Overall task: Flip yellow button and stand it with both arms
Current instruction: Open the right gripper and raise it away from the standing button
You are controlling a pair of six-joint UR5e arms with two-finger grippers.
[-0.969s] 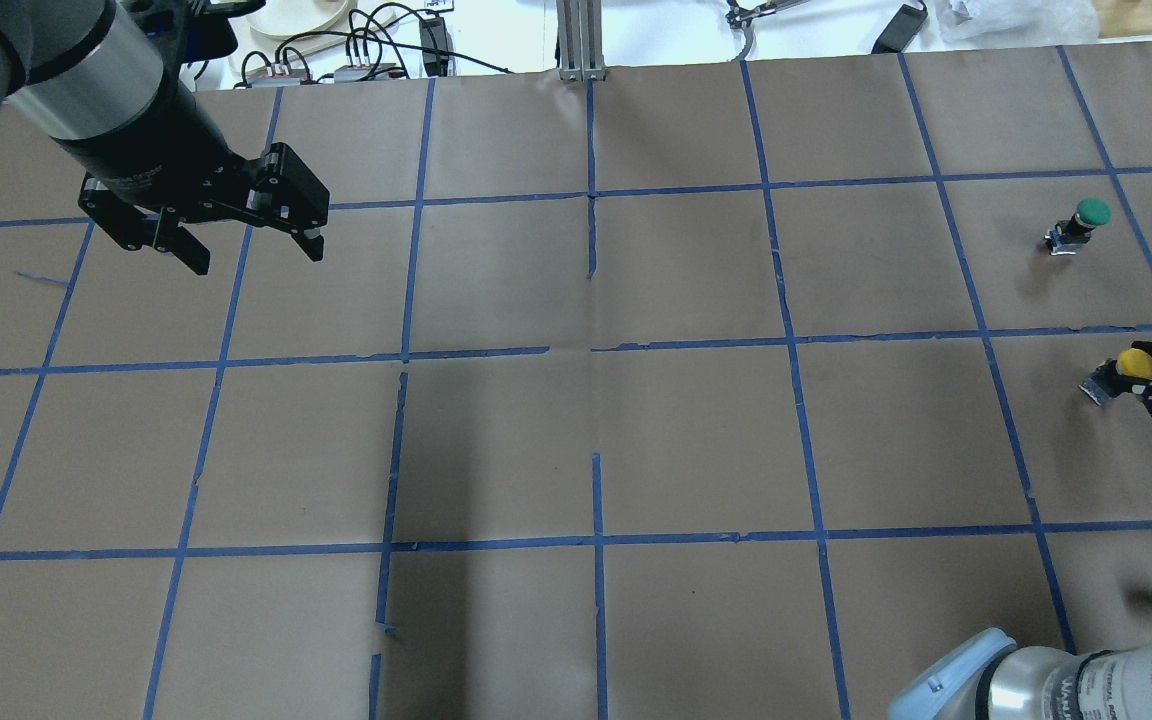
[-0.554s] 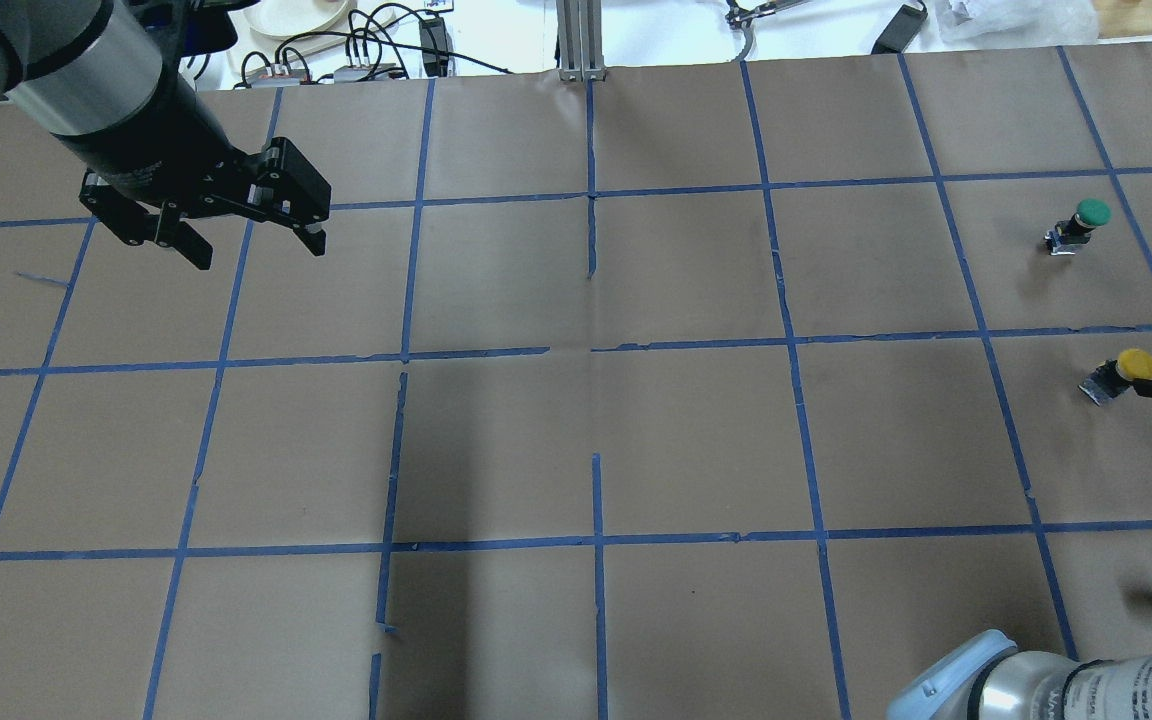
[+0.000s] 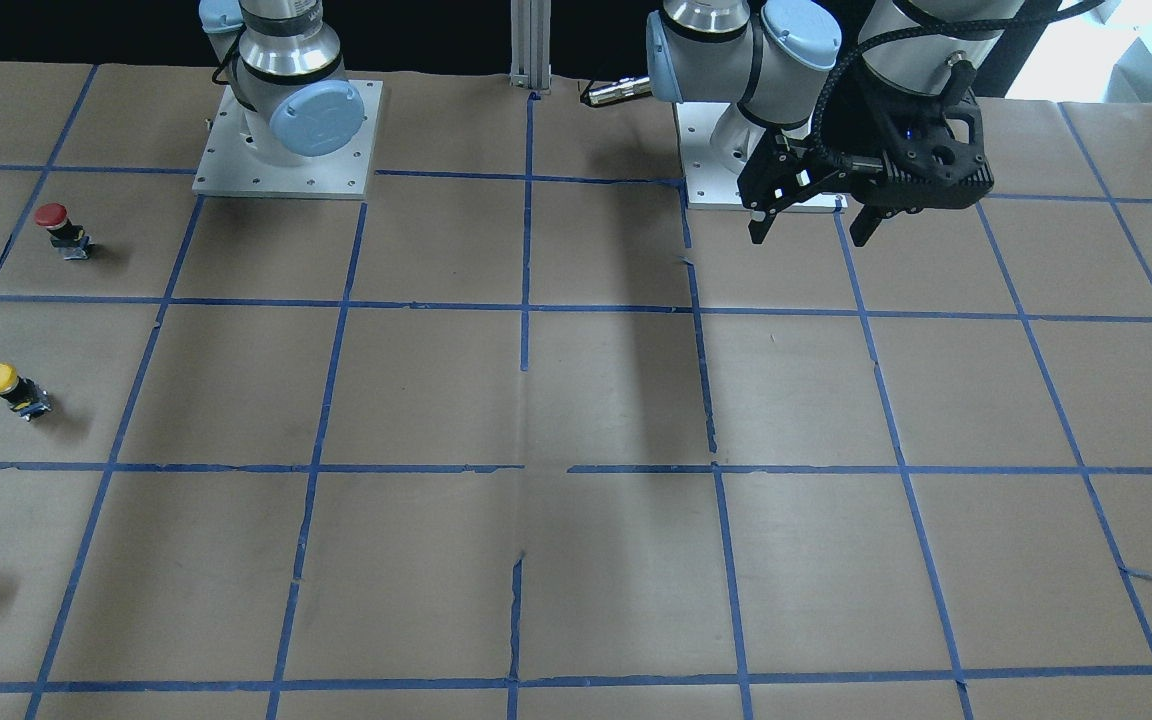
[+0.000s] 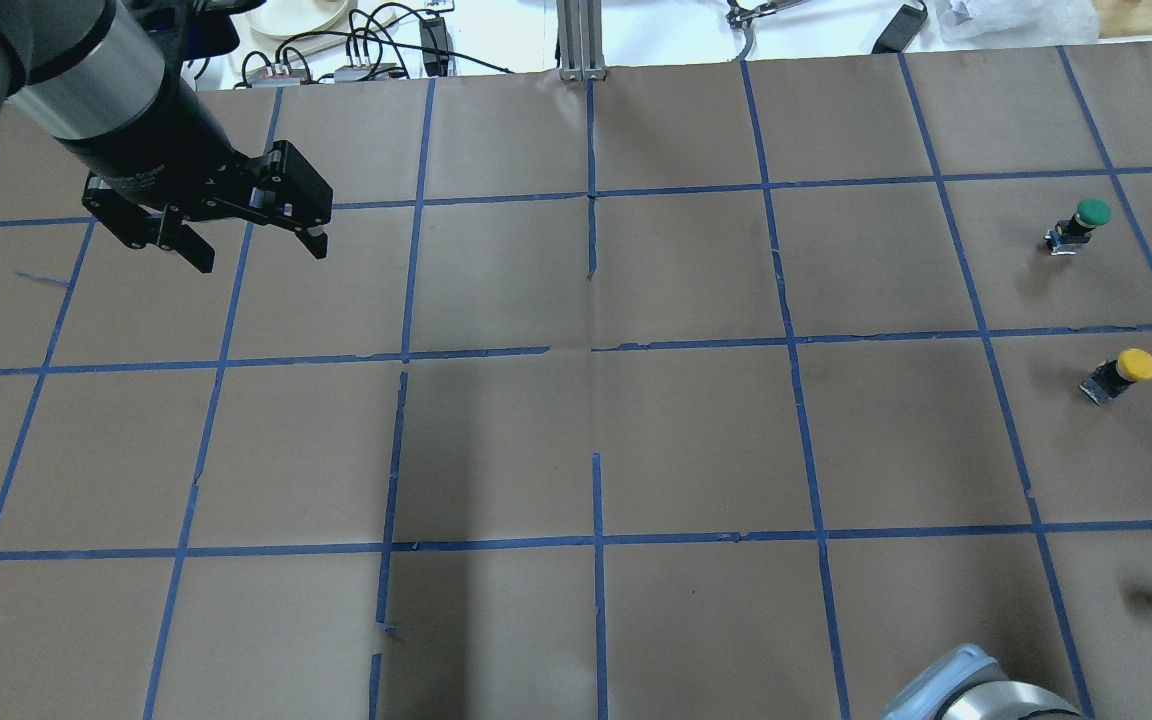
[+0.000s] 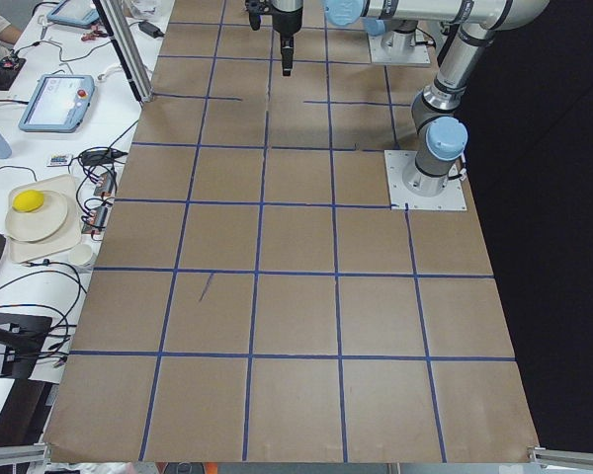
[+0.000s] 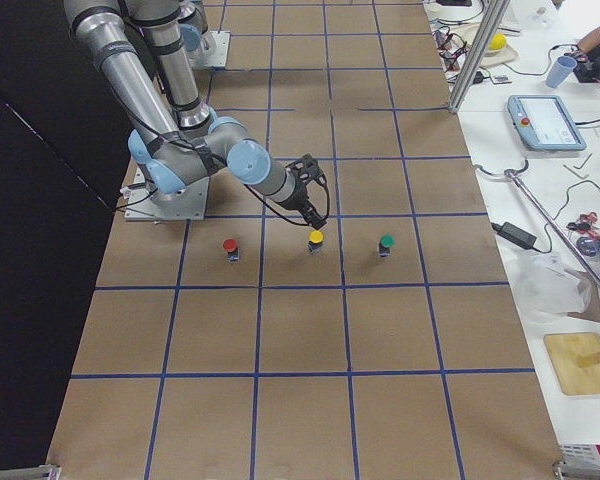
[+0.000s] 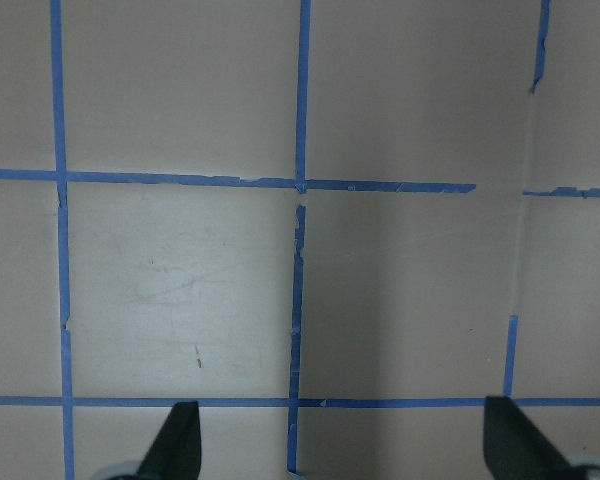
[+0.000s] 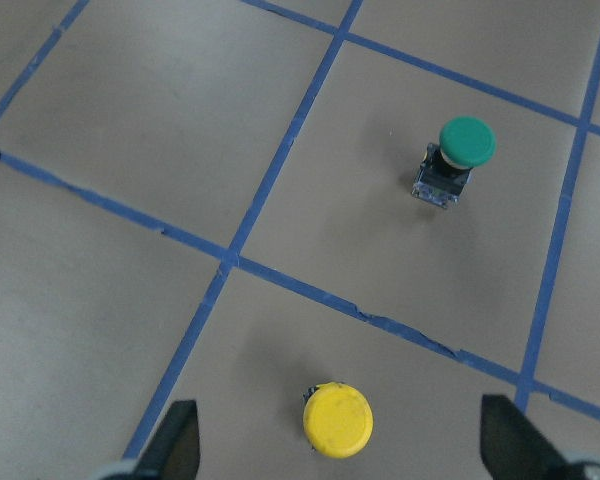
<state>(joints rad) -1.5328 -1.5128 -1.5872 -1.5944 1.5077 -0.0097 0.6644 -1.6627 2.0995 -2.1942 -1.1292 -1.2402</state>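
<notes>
Right hand [image 6: 313,205] is hovering wide open over the yellow button [image 8: 337,421], touching nothing. Button is standing cap-up on the surface [image 4: 686,450], between green switch [image 8: 465,145] and red switch [image 6: 230,246]; standing looks done. Left hand [image 4: 258,255] is hanging wide open, well apart.

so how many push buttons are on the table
3, in a row on the robot's right side of the table: the red button nearest the robot's base, the yellow button in the middle, the green button farthest. No others show.
</notes>
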